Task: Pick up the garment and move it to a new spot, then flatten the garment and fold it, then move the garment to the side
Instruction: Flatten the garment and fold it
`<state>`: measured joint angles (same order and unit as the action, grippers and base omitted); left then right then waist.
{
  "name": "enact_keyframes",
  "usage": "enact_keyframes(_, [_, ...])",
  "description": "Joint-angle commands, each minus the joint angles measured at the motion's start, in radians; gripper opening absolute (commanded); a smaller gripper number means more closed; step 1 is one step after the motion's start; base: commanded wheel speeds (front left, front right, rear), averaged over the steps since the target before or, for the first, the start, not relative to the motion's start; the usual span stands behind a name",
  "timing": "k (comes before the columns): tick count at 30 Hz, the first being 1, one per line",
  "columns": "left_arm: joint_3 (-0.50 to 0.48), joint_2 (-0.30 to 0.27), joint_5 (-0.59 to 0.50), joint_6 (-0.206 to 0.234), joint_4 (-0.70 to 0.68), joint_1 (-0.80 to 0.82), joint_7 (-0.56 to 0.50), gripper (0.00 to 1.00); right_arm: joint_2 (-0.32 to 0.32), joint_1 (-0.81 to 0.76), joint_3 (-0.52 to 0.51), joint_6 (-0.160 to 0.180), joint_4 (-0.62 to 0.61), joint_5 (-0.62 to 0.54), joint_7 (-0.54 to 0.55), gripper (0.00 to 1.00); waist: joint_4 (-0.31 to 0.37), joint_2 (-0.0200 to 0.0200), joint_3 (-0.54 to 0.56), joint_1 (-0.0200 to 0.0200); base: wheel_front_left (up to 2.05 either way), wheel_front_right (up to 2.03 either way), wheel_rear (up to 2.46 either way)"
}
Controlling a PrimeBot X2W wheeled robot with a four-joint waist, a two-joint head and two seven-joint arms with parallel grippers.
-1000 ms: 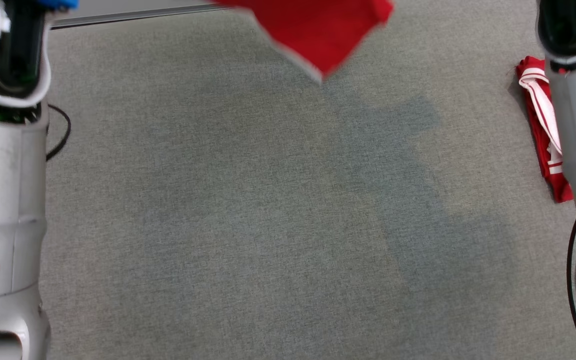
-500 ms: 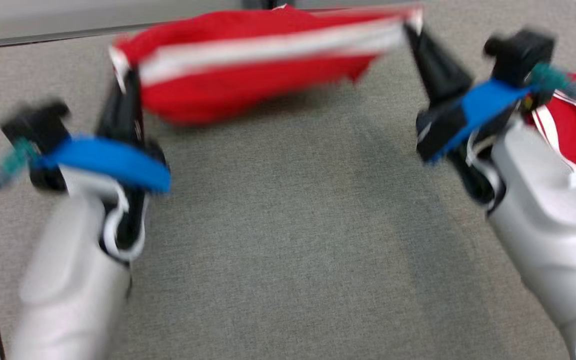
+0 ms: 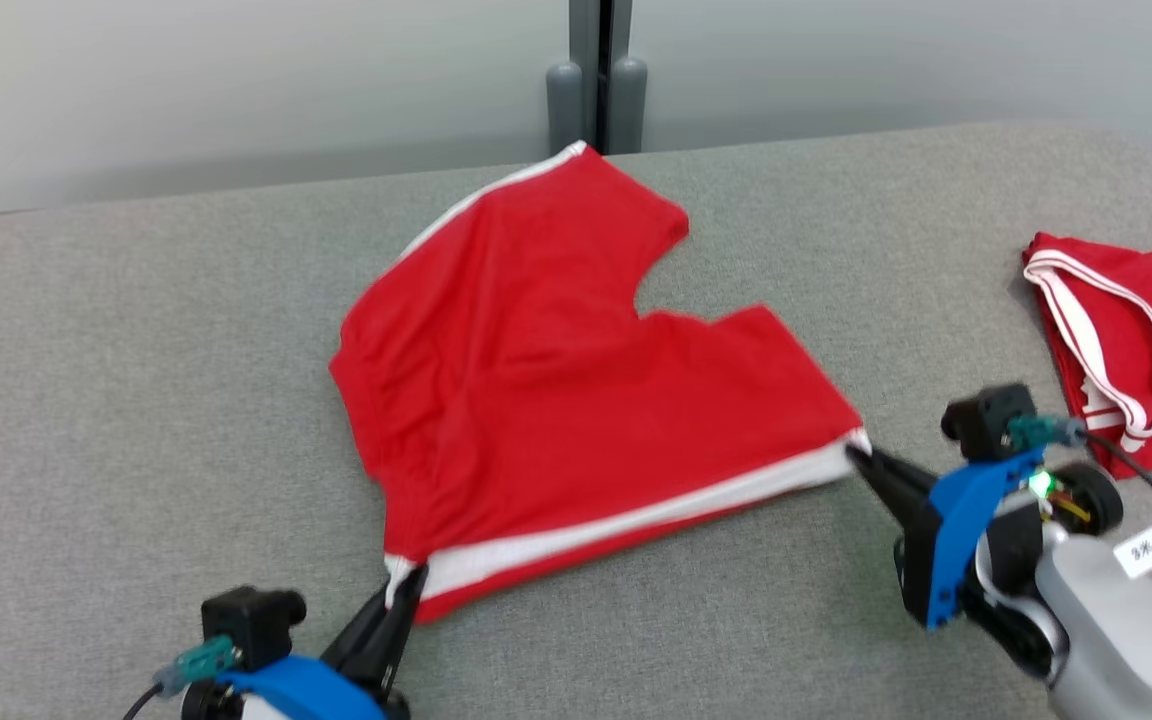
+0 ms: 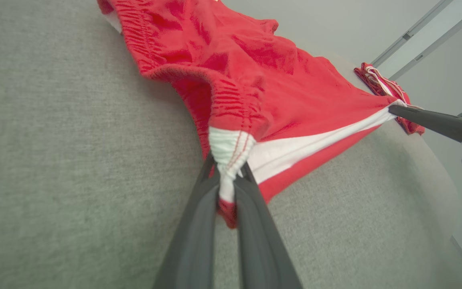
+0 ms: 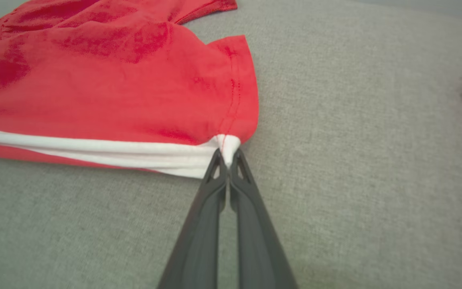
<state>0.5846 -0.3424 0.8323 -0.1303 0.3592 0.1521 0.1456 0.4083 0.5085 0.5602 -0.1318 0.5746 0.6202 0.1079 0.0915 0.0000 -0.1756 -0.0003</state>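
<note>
Head view has the garment (image 3: 556, 400), a pair of red shorts, lying spread on the grey cushioned surface (image 3: 136, 350) just ahead of both grippers. The left gripper (image 3: 406, 585) has its two dark fingers pressed together on the corner nearest it, where the gathered waistband (image 3: 361, 400) meets the white stripe (image 3: 636, 515). The right gripper (image 3: 856, 455) is pinched tight on the opposite corner, at the leg-hem end of that same stripe. The stripe runs in a straight line from one pair of fingertips to the other, with a narrow red edge on the side nearer the robot. All the rest of the cloth lies beyond the fingertips, the near leg lying along the stripe and the other reaching away from the grippers.

Left wrist view shows white cloth bunched between the fingers, with a small red fold trailing back past the pinch toward the wrist. The ruched waistband rises straight ahead of the tips. The right gripper's fingers come in from the far right of that view and meet the stripe's other end.

Right wrist view shows the fingers meeting on a small nub of white cloth at their very tips. The stitched leg hem runs straight ahead of them, and the shorts lie to their left.

A second red garment (image 3: 1126, 340) with white trim lies beyond and to the right of the right gripper, apart from the shorts.
</note>
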Motion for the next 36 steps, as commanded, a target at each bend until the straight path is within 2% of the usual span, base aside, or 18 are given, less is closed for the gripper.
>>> enact_keyframes(1, [0.004,-0.036,0.008,0.001,-0.025,-0.025,-0.018,0.0,0.02,-0.045,-0.014,0.002,-0.035,-0.008,0.034,0.0,0.001,0.0,0.014,0.0003,0.0,0.0,0.0])
enact_keyframes(5, [0.036,-0.12,0.038,0.007,-0.171,-0.125,-0.115,0.0,0.085,-0.214,-0.099,0.002,-0.255,-0.012,0.225,0.0,-0.013,0.0,0.036,0.0003,0.0,0.0,0.0])
enact_keyframes(9, [0.028,-0.185,0.117,0.048,-0.356,-0.237,-0.208,0.0,0.115,-0.426,-0.266,0.002,-0.537,-0.04,0.43,0.0,-0.025,0.0,0.051,0.0003,0.0,0.0,0.0])
enact_keyframes(11, [0.021,-0.216,0.147,0.082,-0.452,-0.275,-0.247,0.0,0.1,-0.517,-0.379,0.002,-0.677,-0.079,0.512,0.0,-0.031,0.0,0.057,0.0003,0.0,0.0,0.0])
enact_keyframes(14, [0.0,-0.242,0.183,0.125,-0.582,-0.309,-0.278,0.0,0.042,-0.605,-0.501,0.002,-0.877,-0.147,0.601,0.0,-0.04,0.0,0.066,0.0003,0.0,0.0,0.0])
enact_keyframes(16, [-0.017,-0.234,0.204,0.141,-0.64,-0.304,-0.28,0.0,0.01,-0.614,-0.536,0.002,-0.968,-0.176,0.639,0.0,-0.045,0.0,0.067,0.0003,0.0,0.0,0.0])
enact_keyframes(18, [-0.031,-0.222,0.218,0.146,-0.666,-0.28,-0.275,0.0,-0.003,-0.581,-0.533,0.002,-1.004,-0.191,0.664,0.0,-0.049,0.0,0.065,0.0003,0.0,0.0,0.0])
enact_keyframes(21, [-0.04,-0.203,0.212,0.147,-0.651,-0.238,-0.275,0.0,0.003,-0.493,-0.494,0.001,-0.987,-0.201,0.666,0.0,-0.057,0.0,0.058,0.0003,0.0,0.0,0.0])
enact_keyframes(25, [-0.036,-0.151,0.218,0.147,-0.584,-0.157,-0.282,0.0,0.033,-0.35,-0.434,0.001,-0.876,-0.197,0.623,0.0,-0.085,0.0,0.037,0.0003,0.0,0.0,0.0])
enact_keyframes(30, [-0.045,-0.054,0.21,0.174,-0.455,-0.04,-0.259,0.0,0.073,-0.169,-0.354,0.001,-0.696,-0.172,0.549,0.0,-0.136,0.0,-0.007,0.0003,0.0,0.0,0.0])
enact_keyframes(36, [-0.049,0.057,0.203,0.168,-0.284,0.095,-0.209,0.0,0.112,0.051,-0.244,0.001,-0.499,-0.139,0.479,0.0,-0.207,0.0,-0.078,0.0003,0.0,0.0,0.0])
